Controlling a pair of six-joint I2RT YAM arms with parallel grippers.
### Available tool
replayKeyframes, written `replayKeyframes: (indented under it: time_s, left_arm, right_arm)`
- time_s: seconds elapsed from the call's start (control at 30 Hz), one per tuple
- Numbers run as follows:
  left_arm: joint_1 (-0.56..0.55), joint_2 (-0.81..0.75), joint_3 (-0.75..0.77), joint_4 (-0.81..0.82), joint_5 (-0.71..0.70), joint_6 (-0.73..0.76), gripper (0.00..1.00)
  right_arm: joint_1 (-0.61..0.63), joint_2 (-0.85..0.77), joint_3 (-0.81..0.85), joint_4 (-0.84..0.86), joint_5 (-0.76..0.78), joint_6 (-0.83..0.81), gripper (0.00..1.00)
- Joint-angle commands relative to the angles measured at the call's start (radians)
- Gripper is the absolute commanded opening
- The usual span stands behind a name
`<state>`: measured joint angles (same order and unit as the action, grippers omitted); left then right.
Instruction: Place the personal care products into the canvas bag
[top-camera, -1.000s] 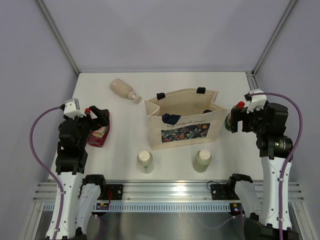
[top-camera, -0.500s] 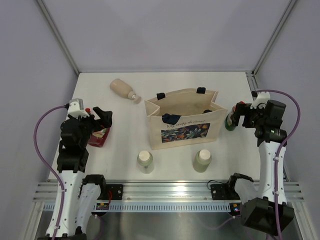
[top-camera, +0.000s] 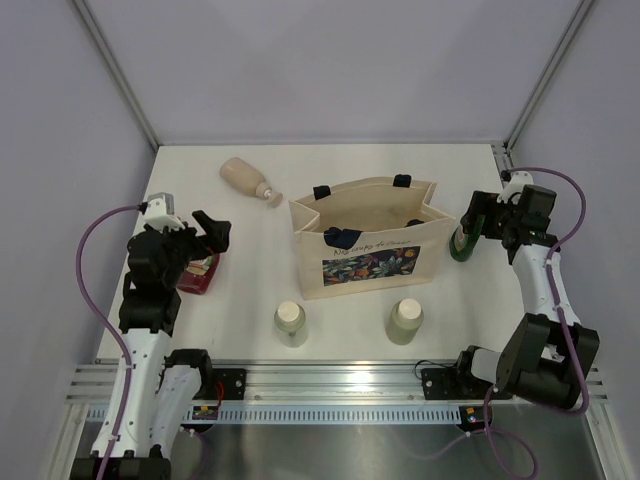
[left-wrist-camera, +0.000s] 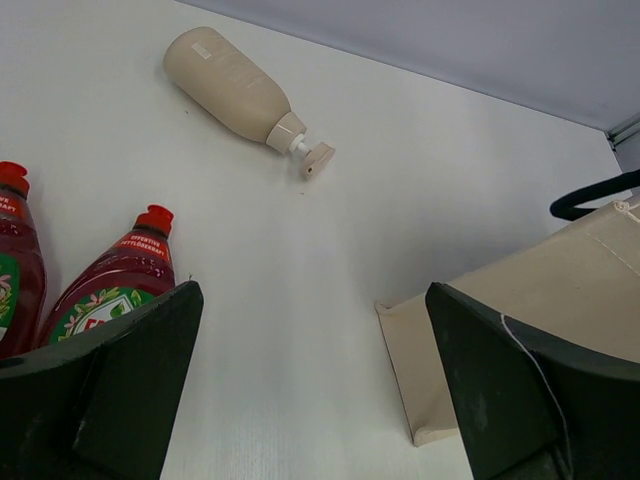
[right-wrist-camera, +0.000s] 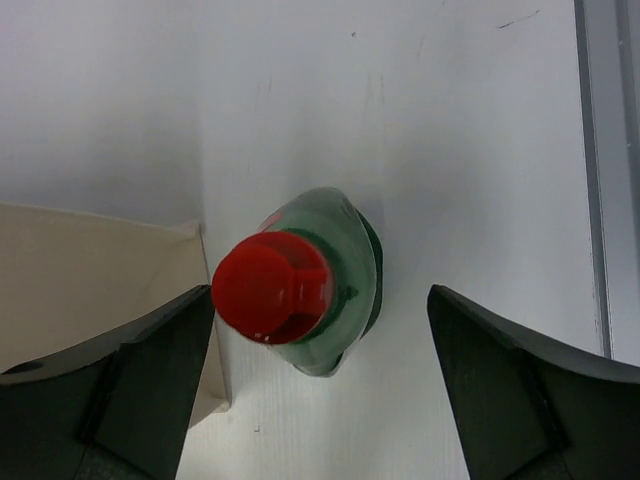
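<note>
The cream canvas bag (top-camera: 365, 238) stands open at the table's middle; its corner shows in the left wrist view (left-wrist-camera: 520, 320). The beige pump bottle (top-camera: 248, 181) lies behind it on the left, also in the left wrist view (left-wrist-camera: 235, 92). Two pale cylinders (top-camera: 290, 322) (top-camera: 405, 320) stand in front of the bag. Two red bottles (left-wrist-camera: 110, 295) (left-wrist-camera: 15, 260) sit beside my open, empty left gripper (top-camera: 212, 232) (left-wrist-camera: 315, 400). My open right gripper (top-camera: 478, 225) (right-wrist-camera: 320, 390) hangs over the upright green bottle (top-camera: 463, 242) (right-wrist-camera: 320, 275), jaws on either side, not touching.
A metal rail (right-wrist-camera: 600, 150) runs along the table's right edge close to the green bottle. The bag's right wall (right-wrist-camera: 90, 270) stands just left of that bottle. Grey enclosure walls surround the table.
My left gripper has shifted slightly right. My right arm has swung outward and turned its gripper down over the green bottle.
</note>
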<state>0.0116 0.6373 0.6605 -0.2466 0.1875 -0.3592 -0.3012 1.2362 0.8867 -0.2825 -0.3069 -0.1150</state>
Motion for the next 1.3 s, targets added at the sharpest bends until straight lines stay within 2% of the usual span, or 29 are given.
replayKeyframes:
  time_s: [0.0,0.1,0.2,0.23,0.33,0.43,0.47,0.57,0.6,0.67,0.9,1.0,1.27]
  left_arm:
    - [0.001,0.012,-0.002,0.076,0.032,-0.009,0.99]
    - [-0.001,0.021,-0.002,0.081,0.036,-0.014,0.99]
    - [-0.001,0.024,0.001,0.083,0.038,-0.012,0.99]
    - [-0.001,0.025,0.004,0.081,0.035,-0.009,0.99]
    - [-0.001,0.027,0.005,0.084,0.033,-0.011,0.99]
    - [-0.001,0.03,0.001,0.095,0.038,-0.015,0.99]
    - [-0.001,0.033,0.001,0.099,0.043,-0.017,0.99]
    - [-0.001,0.044,-0.001,0.121,0.075,-0.021,0.99]
    - [-0.001,0.045,0.001,0.124,0.084,-0.021,0.99]
    - [-0.001,0.05,0.004,0.125,0.108,-0.018,0.99]
    - [-0.001,0.047,-0.015,0.144,0.136,-0.024,0.99]
    - [-0.001,0.047,-0.022,0.155,0.15,-0.026,0.99]
    - [-0.001,0.05,-0.018,0.161,0.178,-0.034,0.99]
  right_arm:
    - [-0.003,0.052,0.004,0.131,-0.05,0.014,0.93]
    - [-0.003,0.101,0.017,0.152,-0.067,0.018,0.88]
    - [-0.001,0.131,0.034,0.149,-0.074,0.011,0.76]
    - [-0.001,0.129,0.032,0.154,-0.081,0.006,0.69]
    - [-0.001,0.097,0.015,0.169,-0.093,-0.003,0.57]
    - [-0.003,0.075,0.014,0.166,-0.092,-0.015,0.39]
    - [-0.003,0.071,0.02,0.16,-0.092,-0.017,0.29]
    - [-0.004,0.037,0.047,0.141,-0.098,-0.015,0.16]
    - [-0.004,0.025,0.066,0.129,-0.103,-0.006,0.08]
    - [-0.009,-0.015,0.087,0.117,-0.119,0.009,0.01]
    - [-0.015,-0.142,0.179,0.063,-0.167,0.104,0.0]
    - [-0.015,-0.178,0.269,0.062,-0.184,0.144,0.0]
    - [0.022,-0.106,0.558,0.055,-0.271,0.219,0.0]
